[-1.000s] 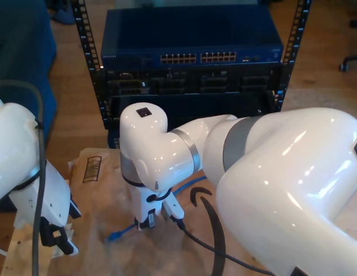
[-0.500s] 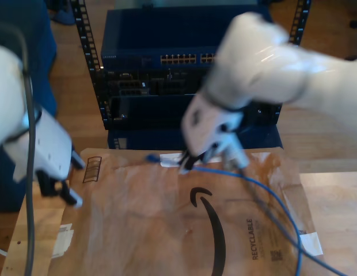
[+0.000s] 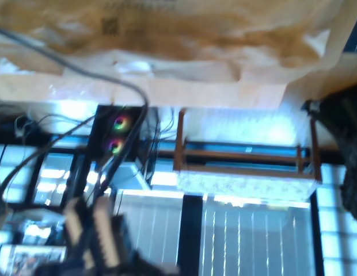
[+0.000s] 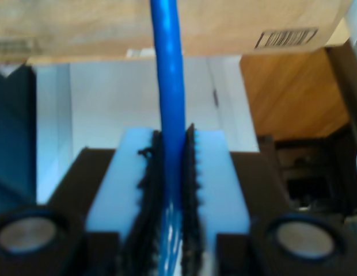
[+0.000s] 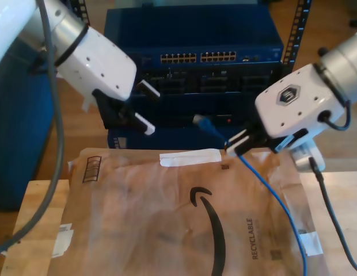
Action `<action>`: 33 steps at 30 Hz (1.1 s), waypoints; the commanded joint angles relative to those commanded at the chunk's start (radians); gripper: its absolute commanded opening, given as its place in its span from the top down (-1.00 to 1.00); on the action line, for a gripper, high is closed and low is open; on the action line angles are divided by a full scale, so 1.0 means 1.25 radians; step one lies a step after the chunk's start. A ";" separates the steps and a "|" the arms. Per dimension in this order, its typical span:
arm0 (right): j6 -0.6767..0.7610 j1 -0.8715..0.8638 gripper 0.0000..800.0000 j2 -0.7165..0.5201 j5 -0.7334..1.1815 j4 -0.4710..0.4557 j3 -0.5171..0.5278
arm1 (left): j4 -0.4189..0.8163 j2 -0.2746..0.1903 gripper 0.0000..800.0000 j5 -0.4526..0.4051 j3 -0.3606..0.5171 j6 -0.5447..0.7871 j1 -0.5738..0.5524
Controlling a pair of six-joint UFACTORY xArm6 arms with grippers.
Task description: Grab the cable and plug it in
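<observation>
Brown paper mailer (image 5: 167, 230) with black smile logo lying flat over the wooden table (image 5: 40, 207), white tape strip (image 5: 190, 156) near its far edge, blue network switch (image 5: 190, 40) in a rack (image 5: 89, 57) beyond the table's far edge

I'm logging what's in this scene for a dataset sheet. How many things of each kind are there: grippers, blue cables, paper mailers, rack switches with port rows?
Grippers: 2, my first gripper and my second gripper
Blue cable: 1
Brown paper mailer: 1
Blue rack switch with port rows: 1
Total: 5
</observation>
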 joint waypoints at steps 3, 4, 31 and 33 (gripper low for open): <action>0.001 -0.005 0.98 -0.011 0.012 0.000 -0.006 | -0.060 -0.005 -1.00 0.061 -0.006 -0.007 0.005; 0.002 -0.005 0.98 -0.014 0.012 0.001 -0.009 | -0.061 -0.005 -1.00 0.065 -0.018 -0.023 0.004; -0.001 0.022 0.96 0.022 0.005 0.114 -0.033 | -0.093 0.002 -0.81 0.071 -0.061 -0.131 -0.036; -0.001 0.025 0.95 0.026 -0.004 0.113 -0.032 | -0.093 0.002 -0.80 0.070 -0.063 -0.131 -0.037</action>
